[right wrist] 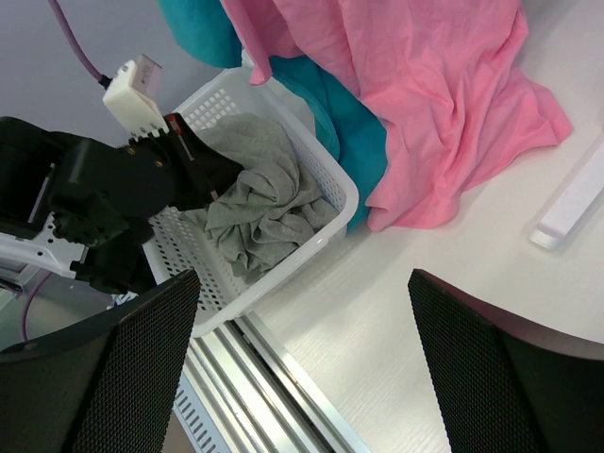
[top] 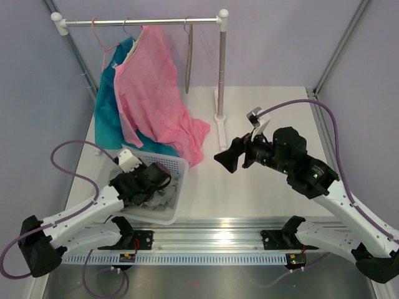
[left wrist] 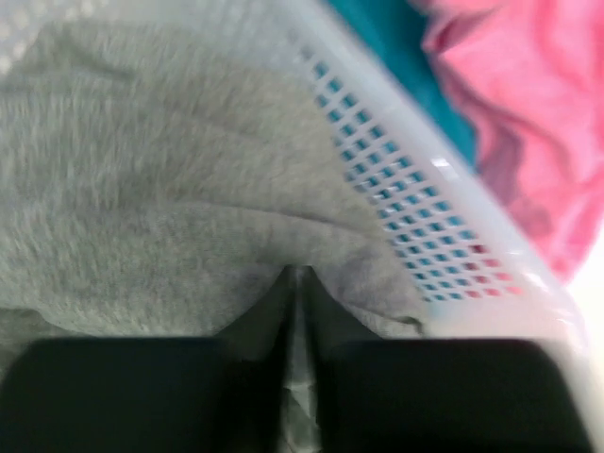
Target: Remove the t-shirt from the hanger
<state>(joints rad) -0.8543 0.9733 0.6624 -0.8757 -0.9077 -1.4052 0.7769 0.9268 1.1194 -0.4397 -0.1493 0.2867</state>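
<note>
The grey t-shirt [top: 161, 195] lies crumpled in a white basket [top: 179, 167] at the near left, off the hanger. It also shows in the left wrist view [left wrist: 170, 179] and the right wrist view [right wrist: 269, 203]. My left gripper [top: 159, 183] is down in the basket, shut on a fold of the t-shirt [left wrist: 298, 283]. The thin greyish-brown hanger [top: 188, 62] hangs bare on the rail, seen edge-on. My right gripper [top: 225, 160] is open and empty above the table's middle, its fingers [right wrist: 142, 349] wide apart and facing the basket [right wrist: 342, 193].
A pink garment [top: 156, 87] and a teal-blue garment [top: 109, 115] hang on the rail [top: 143, 22] and drape to the table behind the basket. A pink wire hanger [top: 100, 40] hangs at the left. The rack's white post [top: 222, 68] stands mid-table.
</note>
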